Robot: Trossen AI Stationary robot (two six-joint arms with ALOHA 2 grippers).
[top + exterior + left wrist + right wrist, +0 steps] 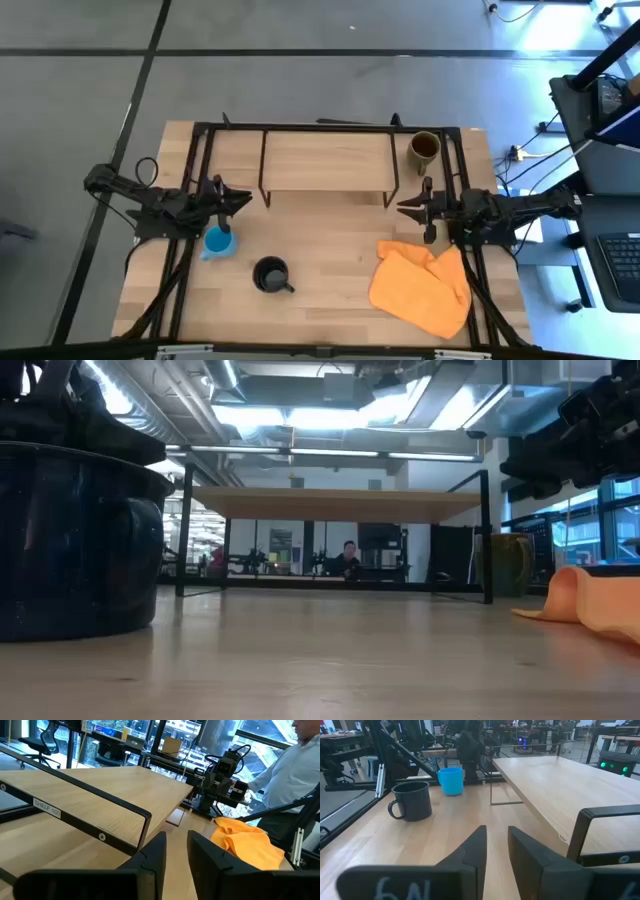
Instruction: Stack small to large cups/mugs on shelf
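Three mugs wait off the bare shelf (325,160): the blue mug (218,241) beside the left tool (228,200), the black mug (270,274) toward the table's front, the olive mug (425,148) at the shelf's right end. Both tools hover empty, fingers narrowly apart; the right tool (412,208) sits near an orange cloth (422,287). The mugs look rigid, smooth and probably breakable; rim or handle offers a hold. The blue mug's handle is easy to make out.

Wooden desk (320,300) carrying a shelf (325,160)
On the desk: blue mug (217,242), black mug (270,274), olive mug (425,148) beside the shelf, orange cloth (420,288).
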